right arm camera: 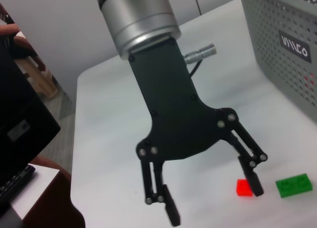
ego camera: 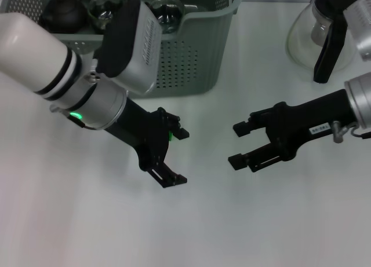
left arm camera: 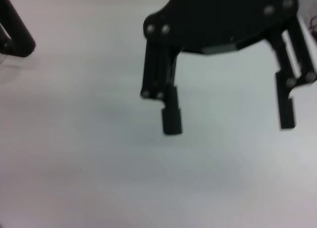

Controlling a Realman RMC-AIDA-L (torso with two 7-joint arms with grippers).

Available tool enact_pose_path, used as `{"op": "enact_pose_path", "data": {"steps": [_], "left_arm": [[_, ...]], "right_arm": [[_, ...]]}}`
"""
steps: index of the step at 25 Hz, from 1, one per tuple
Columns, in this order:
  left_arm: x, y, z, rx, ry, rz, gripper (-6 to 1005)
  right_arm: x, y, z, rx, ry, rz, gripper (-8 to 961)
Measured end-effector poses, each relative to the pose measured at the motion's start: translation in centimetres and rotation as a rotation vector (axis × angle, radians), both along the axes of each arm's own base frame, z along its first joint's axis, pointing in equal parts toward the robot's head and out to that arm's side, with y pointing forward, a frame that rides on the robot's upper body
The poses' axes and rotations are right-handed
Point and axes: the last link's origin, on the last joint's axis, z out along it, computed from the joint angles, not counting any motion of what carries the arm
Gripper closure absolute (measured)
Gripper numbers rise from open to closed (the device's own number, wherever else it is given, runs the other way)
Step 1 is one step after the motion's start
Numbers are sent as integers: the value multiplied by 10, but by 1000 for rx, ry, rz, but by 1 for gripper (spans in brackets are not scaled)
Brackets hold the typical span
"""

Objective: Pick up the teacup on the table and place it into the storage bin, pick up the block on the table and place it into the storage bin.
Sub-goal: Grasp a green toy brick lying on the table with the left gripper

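Note:
The grey-green storage bin (ego camera: 194, 64) stands at the back of the table, its labelled wall (right arm camera: 282, 65) also showing in the right wrist view. Inside it sit a glass teacup (ego camera: 166, 10), a second glass cup (ego camera: 103, 5) and a dark round pot (ego camera: 61, 13). A red block (right arm camera: 243, 187) and a green block (right arm camera: 294, 184) lie on the table near the bin, just behind my left gripper (right arm camera: 215, 203). My left gripper (ego camera: 178, 156) hovers open and empty. My right gripper (ego camera: 236, 144) faces it, open and empty, and also appears in the left wrist view (left arm camera: 229, 124).
A glass carafe (ego camera: 322, 29) with a black handle (left arm camera: 15, 35) stands at the back right. In the head view my left arm covers the table where the blocks lie. The table's left edge (right arm camera: 79, 104) shows in the right wrist view.

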Motion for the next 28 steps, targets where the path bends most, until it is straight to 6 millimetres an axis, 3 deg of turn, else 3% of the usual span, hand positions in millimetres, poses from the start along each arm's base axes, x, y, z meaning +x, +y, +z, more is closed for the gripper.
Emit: {"op": "enact_pose_path", "data": {"steps": [12,28], "left_arm": [[5,31,-11,113,126,-122,49],[8,40,-30,140,209,-194,77]], "right_arm": [[13,-2,12,14,3,-48,73],[30,-9,19,30,22,-109,73]]}}
